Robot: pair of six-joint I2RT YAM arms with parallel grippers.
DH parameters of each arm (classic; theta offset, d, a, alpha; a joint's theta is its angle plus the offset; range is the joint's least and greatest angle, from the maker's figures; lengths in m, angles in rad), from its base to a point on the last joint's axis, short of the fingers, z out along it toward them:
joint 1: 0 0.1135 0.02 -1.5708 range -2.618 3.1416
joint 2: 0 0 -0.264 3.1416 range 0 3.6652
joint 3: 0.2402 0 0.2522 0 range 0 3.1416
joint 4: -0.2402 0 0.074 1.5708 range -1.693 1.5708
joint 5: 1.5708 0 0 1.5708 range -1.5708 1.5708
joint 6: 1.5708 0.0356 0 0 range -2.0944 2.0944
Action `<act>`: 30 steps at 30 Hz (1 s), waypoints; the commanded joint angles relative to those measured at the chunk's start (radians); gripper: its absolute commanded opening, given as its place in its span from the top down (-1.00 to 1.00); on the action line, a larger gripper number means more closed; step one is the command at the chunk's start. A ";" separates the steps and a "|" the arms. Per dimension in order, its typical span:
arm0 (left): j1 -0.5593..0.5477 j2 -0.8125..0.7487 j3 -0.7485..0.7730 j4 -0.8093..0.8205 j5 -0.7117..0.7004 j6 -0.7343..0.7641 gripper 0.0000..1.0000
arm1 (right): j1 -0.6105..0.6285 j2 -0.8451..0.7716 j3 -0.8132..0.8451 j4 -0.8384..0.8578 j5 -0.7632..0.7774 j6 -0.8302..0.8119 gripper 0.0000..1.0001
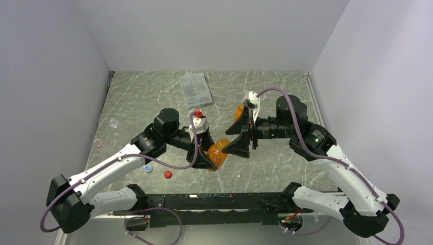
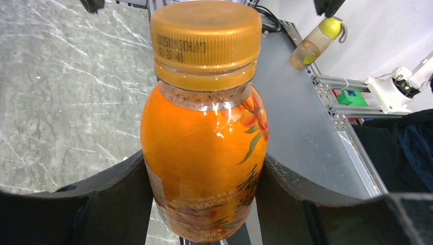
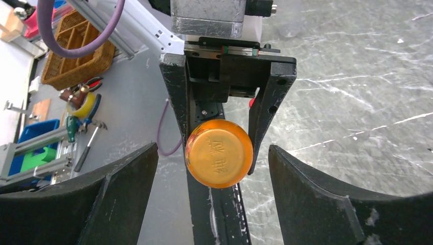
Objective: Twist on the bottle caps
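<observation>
An orange bottle point(image 2: 204, 153) with an orange cap point(image 2: 206, 38) seated on its neck lies sideways above the table, and my left gripper point(image 2: 203, 168) is shut on its body. From above, the bottle point(image 1: 217, 153) points its cap toward my right gripper point(image 1: 236, 138). That right gripper point(image 3: 212, 168) stands open around the cap point(image 3: 219, 153), with a gap on each side and no contact. A second orange bottle point(image 1: 238, 111) shows partly behind the right gripper. A blue-and-white cap point(image 1: 148, 167) and a red cap point(image 1: 168, 174) lie loose on the table by the left arm.
A flat clear compartment box point(image 1: 195, 88) lies at the back centre. Two clear round dishes point(image 1: 113, 122) point(image 1: 99, 143) sit near the left edge. Grey walls close in the marbled table on three sides.
</observation>
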 commanded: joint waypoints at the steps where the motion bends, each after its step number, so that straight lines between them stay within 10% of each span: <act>1: 0.003 -0.018 0.007 0.050 0.058 -0.006 1.00 | 0.001 0.007 0.002 0.047 -0.072 -0.023 -0.58; 15: 0.003 -0.027 -0.004 0.080 0.035 -0.013 1.00 | 0.002 0.036 0.004 0.027 -0.069 -0.028 -0.23; 21: 0.003 -0.031 -0.001 0.071 -0.010 0.000 1.00 | 0.002 0.045 0.013 0.009 -0.018 -0.012 0.35; 30: 0.002 -0.038 0.049 -0.047 -0.436 0.101 1.00 | 0.003 0.115 0.058 -0.047 0.250 0.153 0.78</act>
